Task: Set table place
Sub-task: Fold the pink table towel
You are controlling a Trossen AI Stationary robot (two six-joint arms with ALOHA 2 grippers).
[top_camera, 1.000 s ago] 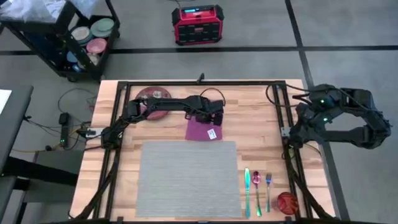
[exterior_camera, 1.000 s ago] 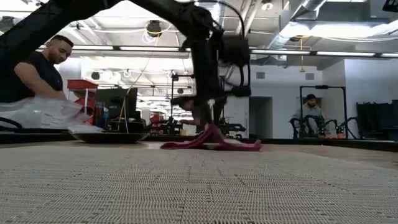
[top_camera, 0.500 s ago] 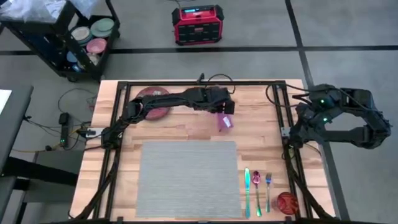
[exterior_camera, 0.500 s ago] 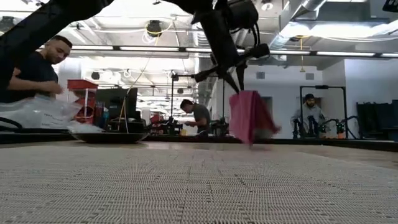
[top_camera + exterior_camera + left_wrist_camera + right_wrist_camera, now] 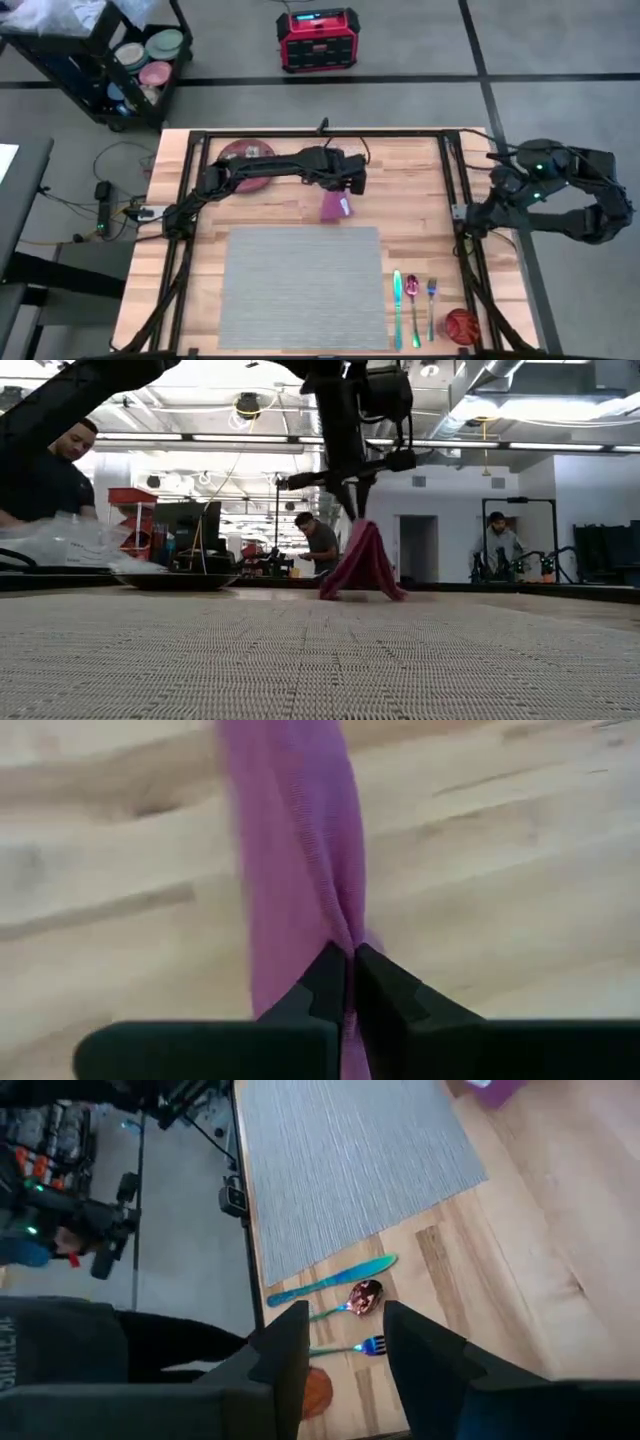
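While the purple napkin [image 5: 336, 206] is pinched by the left gripper [image 5: 347, 186] above the tabletop [image 5: 410, 180] just beyond the grey placemat [image 5: 303, 285], placing it is judged next. From the low view it hangs draped. Right gripper [image 5: 340, 1342] fingers are spread, idle.

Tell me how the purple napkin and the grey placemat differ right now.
The purple napkin is small; the grey placemat is far larger. The napkin hangs bunched from the left gripper, which is shut on it, with its lower end at the wooden table, while the placemat lies spread flat. The napkin sits just beyond the placemat's far edge. Both are cloth pieces. The right gripper waits open off to the side.
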